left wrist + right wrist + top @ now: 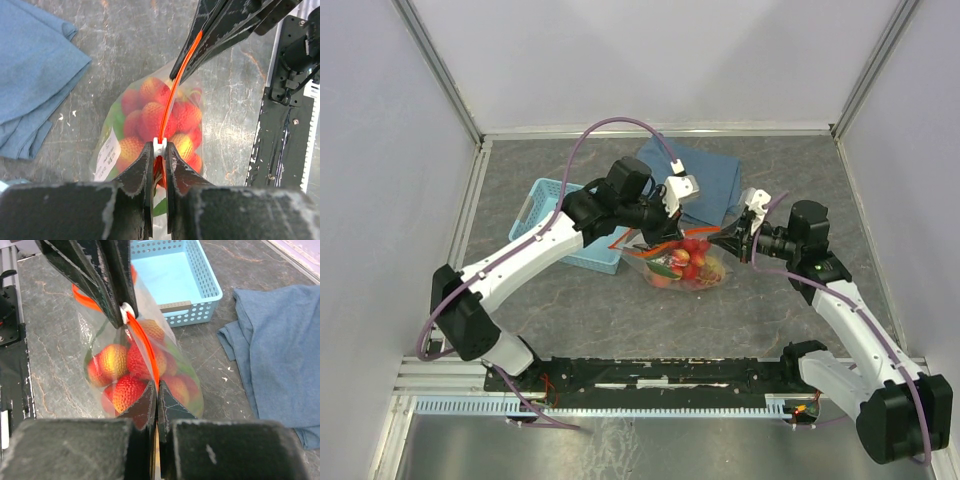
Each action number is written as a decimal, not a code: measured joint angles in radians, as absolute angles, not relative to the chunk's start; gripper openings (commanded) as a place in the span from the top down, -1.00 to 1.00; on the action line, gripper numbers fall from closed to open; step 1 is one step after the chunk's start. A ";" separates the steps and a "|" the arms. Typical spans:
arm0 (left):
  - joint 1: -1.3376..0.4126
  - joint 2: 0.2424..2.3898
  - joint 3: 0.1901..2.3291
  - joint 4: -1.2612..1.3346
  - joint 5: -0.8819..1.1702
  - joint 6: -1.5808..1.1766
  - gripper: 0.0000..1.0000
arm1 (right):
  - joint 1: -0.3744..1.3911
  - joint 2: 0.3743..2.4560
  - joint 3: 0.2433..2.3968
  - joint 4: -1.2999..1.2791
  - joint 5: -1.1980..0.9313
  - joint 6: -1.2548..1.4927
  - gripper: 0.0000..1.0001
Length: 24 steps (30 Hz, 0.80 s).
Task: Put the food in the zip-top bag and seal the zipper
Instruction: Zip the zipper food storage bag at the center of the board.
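My left gripper (pixel 159 150) is clamped on the white slider (pixel 159 145) of the zipper (pixel 180 80). My right gripper (pixel 157 390) is closed tight on the other end of this strip. The zip-top bag (pixel 685 268) hangs between them over the desk (pixel 770 170), the food (pixel 145 117) inside it.

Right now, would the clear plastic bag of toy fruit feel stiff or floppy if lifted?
Probably floppy: the clear plastic bag bulges around the red and yellow toy fruit. Likely bottom-heavy and apt to swing, since the left gripper and right gripper pinch only the red-orange zipper strip.
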<state>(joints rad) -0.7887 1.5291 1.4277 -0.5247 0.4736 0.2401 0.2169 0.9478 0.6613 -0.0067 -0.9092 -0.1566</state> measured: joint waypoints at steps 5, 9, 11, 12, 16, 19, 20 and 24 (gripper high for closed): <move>-0.786 1.509 1.429 -0.588 0.410 0.221 0.95 | 0.207 0.933 0.650 0.008 -0.865 -0.128 0.96; -0.786 1.472 1.399 -0.604 0.371 0.210 0.95 | 0.201 0.922 0.644 0.015 -0.833 -0.102 0.95; -0.786 1.446 1.372 -0.609 0.354 0.201 0.95 | 0.200 0.917 0.641 0.017 -0.816 -0.092 0.95; -0.786 1.434 1.361 -0.614 0.345 0.198 0.95 | 0.200 0.915 0.639 0.018 -0.801 -0.082 0.95; -0.783 1.402 1.327 -0.627 0.323 0.194 0.95 | 0.196 0.908 0.634 0.019 -0.741 -0.054 0.95; -0.780 1.383 1.302 -0.631 0.311 0.185 0.95 | 0.192 0.896 0.627 0.018 -0.693 -0.029 0.96; -0.780 1.377 1.295 -0.632 0.307 0.180 0.95 | 0.191 0.894 0.626 0.017 -0.678 -0.022 0.95; -0.780 1.347 1.260 -0.634 0.288 0.170 0.94 | 0.189 0.889 0.626 -0.001 -0.611 0.004 0.95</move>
